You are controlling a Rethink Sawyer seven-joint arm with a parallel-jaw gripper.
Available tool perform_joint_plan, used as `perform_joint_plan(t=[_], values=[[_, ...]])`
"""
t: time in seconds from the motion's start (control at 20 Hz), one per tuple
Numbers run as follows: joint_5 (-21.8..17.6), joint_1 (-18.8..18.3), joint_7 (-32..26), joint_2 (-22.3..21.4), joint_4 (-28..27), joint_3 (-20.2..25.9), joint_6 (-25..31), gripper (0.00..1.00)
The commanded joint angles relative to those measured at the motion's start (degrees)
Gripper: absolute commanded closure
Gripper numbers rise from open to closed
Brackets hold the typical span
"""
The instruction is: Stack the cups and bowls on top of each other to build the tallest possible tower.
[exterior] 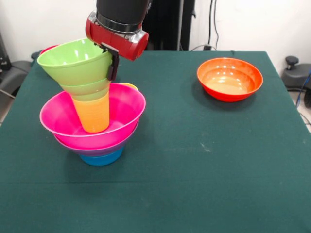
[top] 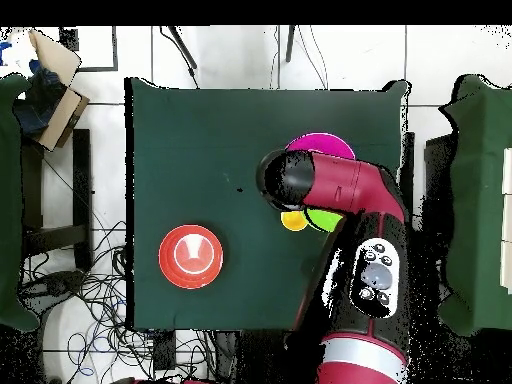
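Surface: dark green cloth-covered desk (exterior: 204, 160); white wall and black cables behind it in the front view.
Floor: pale tiles with tangled cables (top: 90, 300) beside the desk in the overhead view.
Tower: pile (exterior: 95, 116) near the desk's left edge in the front view, about midway along it.
Tower base: blue bowl (exterior: 101, 158) on the cloth, then a purple bowl (exterior: 97, 150), then the big pink bowl (exterior: 92, 119) as the widest piece.
Tower upper part: orange-yellow cup (exterior: 92, 114) standing in the pink bowl, tilted; a small green bowl (exterior: 86, 89) and the big lime green bowl (exterior: 73, 60) sit on it, leaning left.
Tool: black tool (exterior: 113, 60) under the red and black arm (exterior: 119, 24), at the lime bowl's right rim; it grips the bowl.
Orange bowl: lone orange bowl (exterior: 229, 78), upright and empty, near the desk's far right corner in the front view, well apart from the pile.
Red piece: red rim (exterior: 47, 49) showing behind the lime bowl.
Writing: none legible.
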Motion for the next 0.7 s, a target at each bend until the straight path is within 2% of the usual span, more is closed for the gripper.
perform_joint_plan(t=[0.05, 0.7], values=[[-1.37, -0.9, 1.23, 2.81, 4.46, 5.42, -2.45, 1.0], [-1.37, -0.94, 1.07, 3.29, 2.91, 5.46, -1.76, 1.0]])
